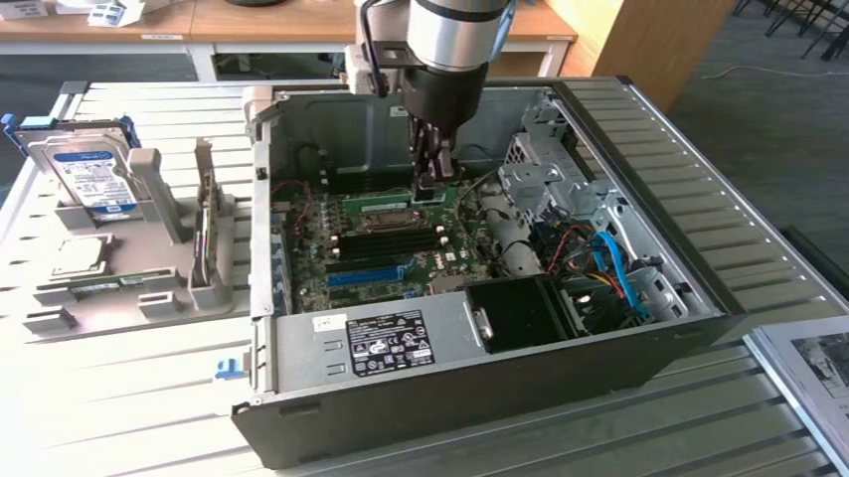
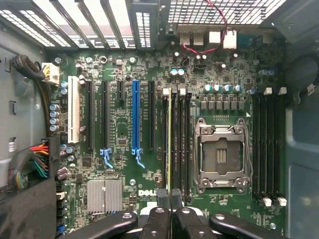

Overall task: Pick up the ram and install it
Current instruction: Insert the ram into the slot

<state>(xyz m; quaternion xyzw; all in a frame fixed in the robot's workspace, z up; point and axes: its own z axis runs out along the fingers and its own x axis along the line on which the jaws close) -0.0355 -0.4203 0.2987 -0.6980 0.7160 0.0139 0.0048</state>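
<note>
Ram, a long thin green circuit-board stick (image 2: 170,144), stands edge-on along one of the black memory slots (image 2: 180,144) just beside the silver square processor socket (image 2: 222,157) on the green motherboard (image 2: 144,172), inside the open grey computer case (image 1: 663,248). Black two-finger gripper (image 2: 170,196) is drawn narrow, and the ram's near end runs in between its fingertips; it looks pinched there, at one end only. Cannot tell whether the stick is fully down in the slot or just resting over it. Risks as judged: an end-only hold could let the ram tip, so one end seats and the far end by the white latch clips (image 2: 167,92) rides high. A key notch out of line would jam under pressure and flex the board. A sideways slip would carry the fingers onto the neighbouring slots or the bare socket.
</note>
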